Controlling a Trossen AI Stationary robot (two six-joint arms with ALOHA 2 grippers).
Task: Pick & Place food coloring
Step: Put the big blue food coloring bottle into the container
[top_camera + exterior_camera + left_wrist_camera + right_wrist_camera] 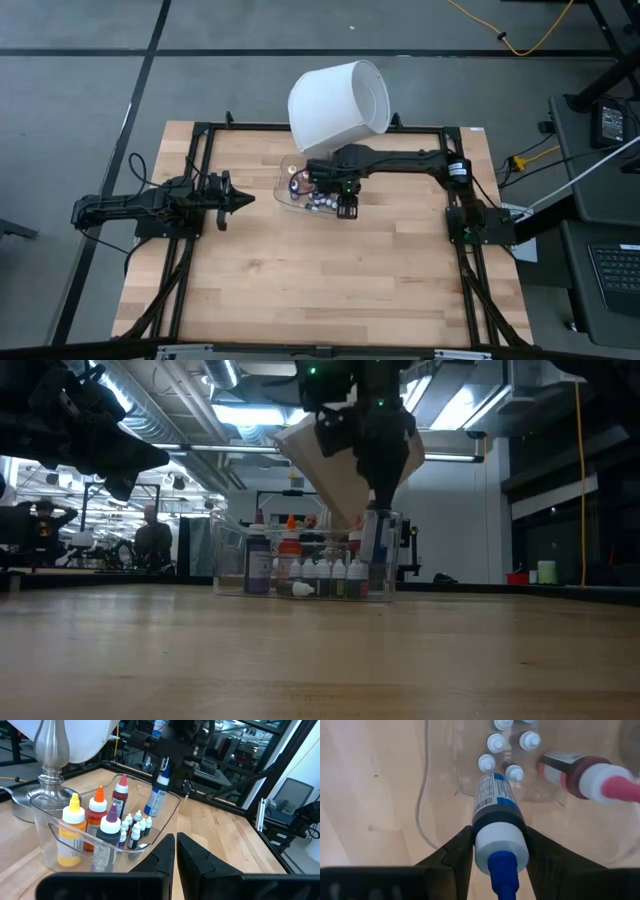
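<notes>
My right gripper (347, 207) points down over the clear plastic tray (285, 190) and is shut on a blue-capped food coloring bottle (496, 807), also seen in the left wrist view (156, 797). The tray holds several tiny white-capped bottles (496, 742) standing on its floor. Larger bottles stand there too, capped yellow (72, 827), orange (97, 810), purple (110, 825) and red (120, 795). My left gripper (245, 199) waits shut left of the tray, level and touching nothing. My right gripper pinches the blue-capped bottle between its two fingers (455, 852), at the top of its body just under the white cap collar (496, 822). The fingers come from above, pointing down. The bottle hangs upright, cap up, its lower end inside the tray; whether it touches the floor I cannot tell.
A lamp with a big white shade (338, 95) and a metal foot (47, 765) stands just behind the tray. A black frame (200, 150) runs round the wooden table, with bare wood (320, 280) on the near half.
</notes>
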